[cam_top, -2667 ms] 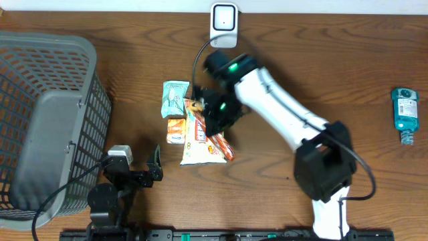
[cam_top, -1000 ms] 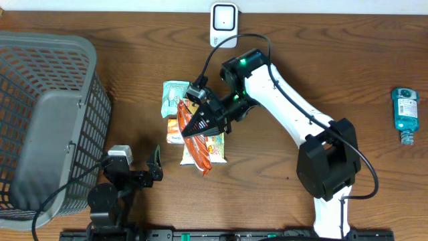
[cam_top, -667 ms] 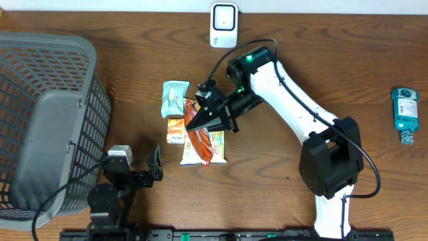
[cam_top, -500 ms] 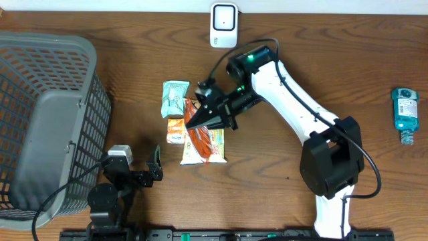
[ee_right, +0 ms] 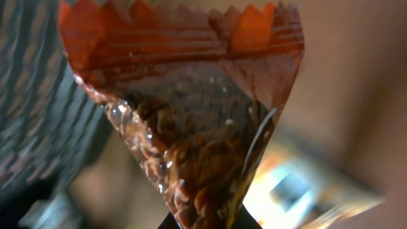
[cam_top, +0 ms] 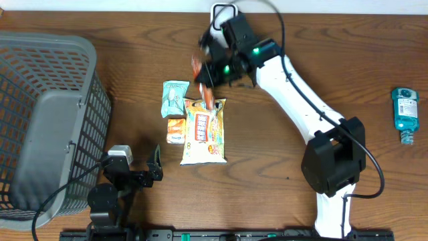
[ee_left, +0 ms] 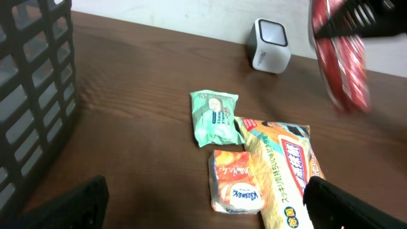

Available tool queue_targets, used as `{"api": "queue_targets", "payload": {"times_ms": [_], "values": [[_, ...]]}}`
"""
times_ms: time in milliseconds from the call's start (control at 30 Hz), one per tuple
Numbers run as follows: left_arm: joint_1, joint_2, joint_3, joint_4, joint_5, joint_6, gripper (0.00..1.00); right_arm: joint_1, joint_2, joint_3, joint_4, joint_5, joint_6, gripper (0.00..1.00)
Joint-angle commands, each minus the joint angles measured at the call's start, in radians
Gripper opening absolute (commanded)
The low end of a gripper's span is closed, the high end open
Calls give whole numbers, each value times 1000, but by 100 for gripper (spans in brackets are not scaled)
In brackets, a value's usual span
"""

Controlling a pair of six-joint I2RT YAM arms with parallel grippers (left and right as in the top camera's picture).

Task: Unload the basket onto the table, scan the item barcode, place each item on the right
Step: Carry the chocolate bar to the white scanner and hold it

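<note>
The right pincer point(cam_top: 214, 72) is clamped on the middle of the red packet point(cam_top: 204, 90). The packet is up in the air, off the counter point(cam_top: 348, 53). Its long side runs past the pincer back toward the snacks point(cam_top: 204, 134) below. The scanner point(ee_left: 270, 44) sits at the far edge, very close to this arm, on the other side of the pincer from the packet. I think the packet must be turned to face it. No barcode shows. The left pincer point(cam_top: 156, 167) is wide apart, holds nothing, and is far off by the basket point(cam_top: 40, 100).
</note>
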Motion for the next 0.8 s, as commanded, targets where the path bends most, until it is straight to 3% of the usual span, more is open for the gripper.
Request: {"api": "queue_targets", "payload": {"times_ms": [0,200,267,533,767], "values": [[-1,-2,-16,-22,13,-12,98,-11,1,46,121,377,-5,1],[-1,-2,-16,-22,13,-12,98,-58,112,111,375,486,15,1],[-1,-2,-16,-22,13,-12,98,-79,228,229,449,542,14,1],[-1,-2,-16,-22,13,-12,98,-115,597,721,513,608,0,1],[-1,-2,-16,-22,13,-12,98,-116,680,798,544,634,11,1]]}}
